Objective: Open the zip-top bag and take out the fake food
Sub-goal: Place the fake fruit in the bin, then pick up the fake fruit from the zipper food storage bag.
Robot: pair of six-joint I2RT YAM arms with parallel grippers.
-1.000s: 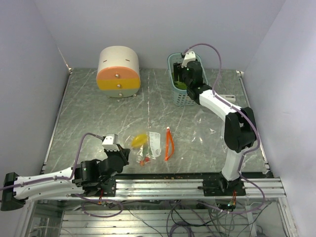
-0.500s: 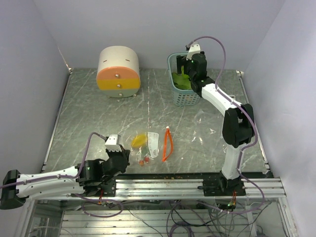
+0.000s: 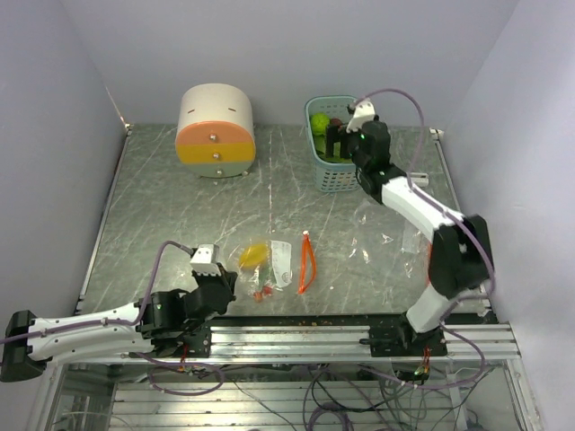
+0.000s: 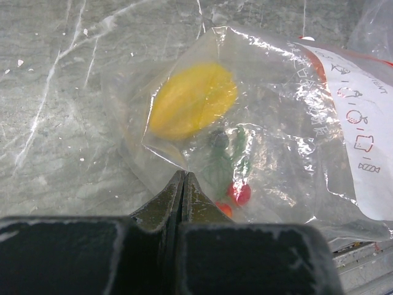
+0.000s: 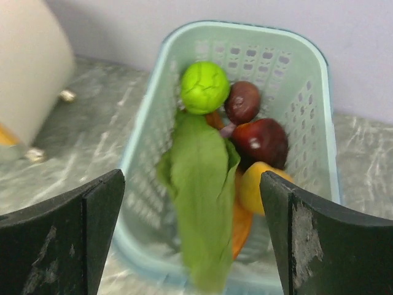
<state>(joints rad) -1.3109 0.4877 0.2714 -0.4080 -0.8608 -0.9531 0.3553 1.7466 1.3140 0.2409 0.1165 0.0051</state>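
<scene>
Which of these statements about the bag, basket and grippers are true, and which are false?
1. The left gripper is shut on the bag at its edge. True.
2. The bag is empty. False: a yellow fruit and small red pieces are inside.
3. The right gripper is open over the basket. True.
4. The right gripper holds something. False: its jaws are empty; the leaf lies in the basket below.
</scene>
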